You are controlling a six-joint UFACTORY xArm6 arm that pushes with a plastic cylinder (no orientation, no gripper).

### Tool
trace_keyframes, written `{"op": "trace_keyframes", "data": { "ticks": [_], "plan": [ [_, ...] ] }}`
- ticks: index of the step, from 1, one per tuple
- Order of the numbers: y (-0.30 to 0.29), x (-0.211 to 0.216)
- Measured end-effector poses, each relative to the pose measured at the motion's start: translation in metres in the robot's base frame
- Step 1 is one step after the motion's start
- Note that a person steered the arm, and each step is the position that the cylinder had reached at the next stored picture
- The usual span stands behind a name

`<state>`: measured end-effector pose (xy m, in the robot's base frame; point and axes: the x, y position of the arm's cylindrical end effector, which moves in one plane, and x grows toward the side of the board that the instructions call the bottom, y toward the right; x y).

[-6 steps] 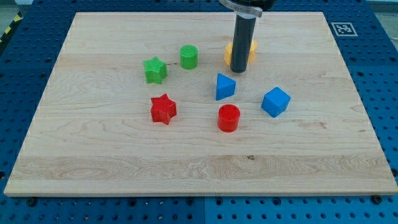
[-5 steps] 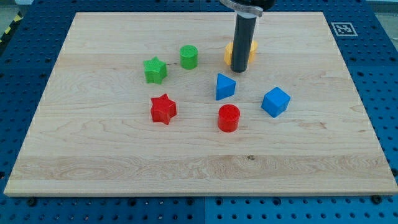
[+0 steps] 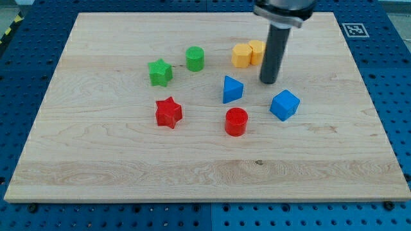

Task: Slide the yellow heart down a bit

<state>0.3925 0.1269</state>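
Note:
Two yellow blocks sit together near the view's top centre: a hexagon-like one (image 3: 241,55) on the left and another (image 3: 257,51) touching it on the right, partly hidden by the rod; which one is the heart I cannot tell. My tip (image 3: 269,81) rests on the board just below and to the right of them, clear of both, above the blue cube (image 3: 284,105).
A blue wedge-like block (image 3: 232,89), a red cylinder (image 3: 236,121), a red star (image 3: 169,112), a green star (image 3: 160,72) and a green cylinder (image 3: 195,58) lie on the wooden board (image 3: 96,167). A marker tag (image 3: 355,29) sits at the top right corner.
My tip has moved right and slightly down, from in front of the yellow blocks to beside them. Both yellow blocks now show. No block has visibly moved.

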Motion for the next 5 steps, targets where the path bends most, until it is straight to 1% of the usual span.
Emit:
{"op": "trace_keyframes", "data": {
  "ticks": [1, 2, 3, 4, 5],
  "plan": [
    [0.022, -0.041],
    [0.030, -0.085],
    [0.010, -0.114],
    [-0.034, -0.122],
    [-0.065, -0.121]
  ]
}}
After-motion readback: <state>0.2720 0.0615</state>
